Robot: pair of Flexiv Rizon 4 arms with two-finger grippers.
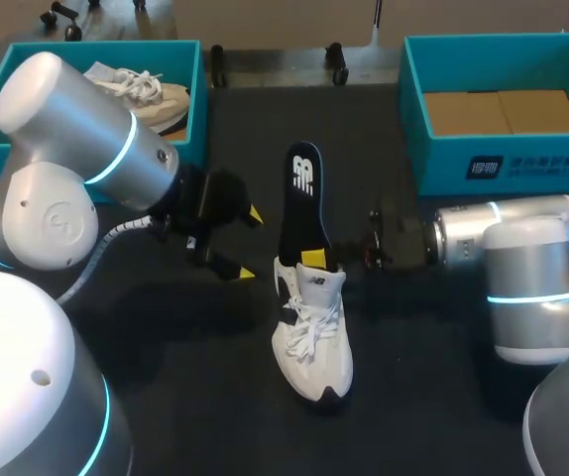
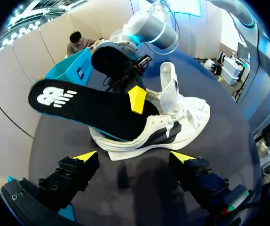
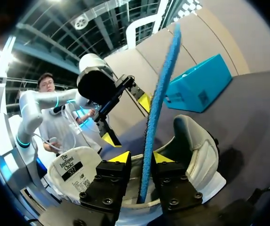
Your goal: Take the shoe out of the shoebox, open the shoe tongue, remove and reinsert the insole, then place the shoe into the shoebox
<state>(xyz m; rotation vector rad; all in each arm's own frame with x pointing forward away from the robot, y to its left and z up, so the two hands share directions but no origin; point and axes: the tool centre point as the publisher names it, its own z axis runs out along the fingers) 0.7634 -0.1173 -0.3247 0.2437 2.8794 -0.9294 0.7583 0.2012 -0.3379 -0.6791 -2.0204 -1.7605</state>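
At table (image 1: 443, 397) centre, shoe (image 1: 312, 337) points toe-nearward (insole (image 1: 302, 203) seemingly in right gripper (image 3: 142, 158)).

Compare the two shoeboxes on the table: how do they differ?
The left shoebox holds a white sneaker; the right shoebox holds none, only a brown cardboard floor. My left arm hides part of the left shoebox; nothing covers the right shoebox. Both are teal and open.

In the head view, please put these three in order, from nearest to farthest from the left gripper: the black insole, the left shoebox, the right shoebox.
Counting from the left gripper:
1. black insole: just to its right, standing up out of the white shoe.
2. left shoebox: behind it, at the table's far left.
3. right shoebox: across the table, at the far right.
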